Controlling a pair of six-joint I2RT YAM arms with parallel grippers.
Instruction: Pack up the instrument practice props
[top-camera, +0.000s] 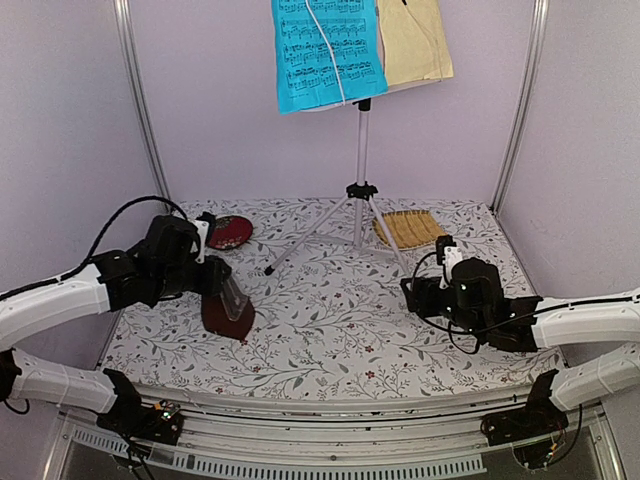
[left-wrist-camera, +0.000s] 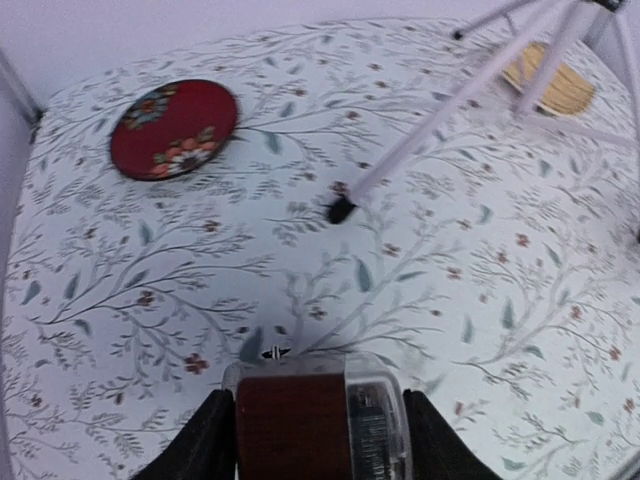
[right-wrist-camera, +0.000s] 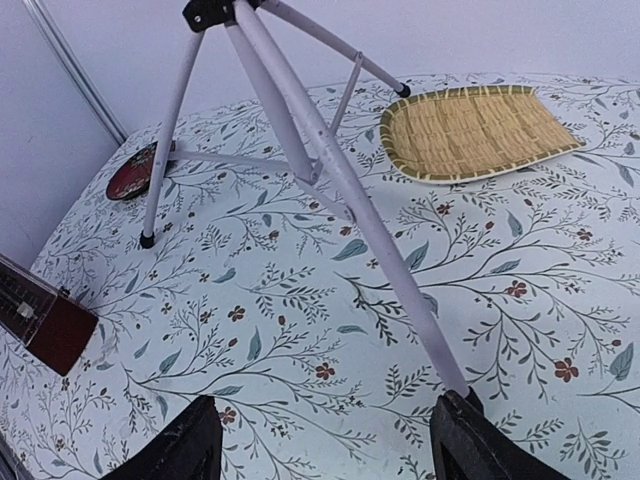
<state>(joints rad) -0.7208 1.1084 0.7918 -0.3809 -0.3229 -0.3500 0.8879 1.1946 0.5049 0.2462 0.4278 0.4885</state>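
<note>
My left claw is clamped on the metronome; my right claw stands spread with nothing in it.

From the top camera I see the floral-cloth table with the music stand upright at the back, tripod legs splayed. The blue sheet and the pale-yellow sheet rest side by side on its desk, blue on the left. A woven tray lies just right of the legs, and a red dish lies at the back left. The metronome leans tilted at the table's left side; I cannot tell whether its base touches the cloth. One stand foot sits just beside my right claw's finger.
</note>
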